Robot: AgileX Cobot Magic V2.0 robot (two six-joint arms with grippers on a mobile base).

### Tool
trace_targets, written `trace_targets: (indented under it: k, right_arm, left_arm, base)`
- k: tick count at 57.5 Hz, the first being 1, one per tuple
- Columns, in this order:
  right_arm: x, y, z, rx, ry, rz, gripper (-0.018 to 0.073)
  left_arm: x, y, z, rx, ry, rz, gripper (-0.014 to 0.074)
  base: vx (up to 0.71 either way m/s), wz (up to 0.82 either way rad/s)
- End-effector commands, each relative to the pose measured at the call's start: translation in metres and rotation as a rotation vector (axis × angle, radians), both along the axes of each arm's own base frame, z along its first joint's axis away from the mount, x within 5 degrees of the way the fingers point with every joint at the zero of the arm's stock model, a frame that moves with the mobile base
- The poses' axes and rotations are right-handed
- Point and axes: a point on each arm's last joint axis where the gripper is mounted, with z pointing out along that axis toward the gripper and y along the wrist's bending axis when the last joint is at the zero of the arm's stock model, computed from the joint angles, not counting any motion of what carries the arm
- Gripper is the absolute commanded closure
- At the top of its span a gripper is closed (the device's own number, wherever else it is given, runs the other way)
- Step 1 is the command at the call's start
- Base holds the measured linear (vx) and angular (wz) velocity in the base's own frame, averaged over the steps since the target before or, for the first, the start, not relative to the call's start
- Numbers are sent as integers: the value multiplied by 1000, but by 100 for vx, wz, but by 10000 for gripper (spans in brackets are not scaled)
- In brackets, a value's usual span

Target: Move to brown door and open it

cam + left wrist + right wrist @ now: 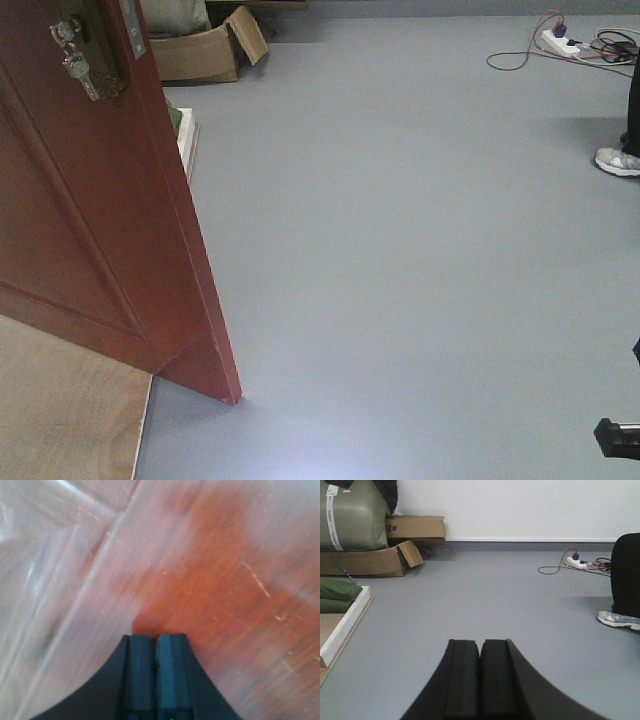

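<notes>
exterior front-facing view had the door (90,220) standing ajar at our left, its bottom corner over the floor (400,250). our left gripper (156,641), fingers together, sat close to the door; our right gripper (480,647) was together too.

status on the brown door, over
Left gripper shut, empty, close to brown door. Right gripper shut, empty. Door stands ajar. Person's shoe far right.
</notes>
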Motion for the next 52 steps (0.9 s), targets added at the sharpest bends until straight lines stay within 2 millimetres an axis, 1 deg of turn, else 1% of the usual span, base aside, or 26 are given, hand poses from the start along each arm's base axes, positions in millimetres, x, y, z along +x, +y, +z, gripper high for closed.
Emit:
trace_targets:
  k: [1, 52]
  right_arm:
    - [2, 0, 5, -12, -65, -3, 559]
    - [2, 0, 5, -12, -65, -3, 559]
  left_arm:
    - [-13, -4, 27, -22, -84, 6, 603]
    - [-13, -4, 27, -22, -84, 6, 603]
  base:
    - [11, -5]
    - [10, -3]
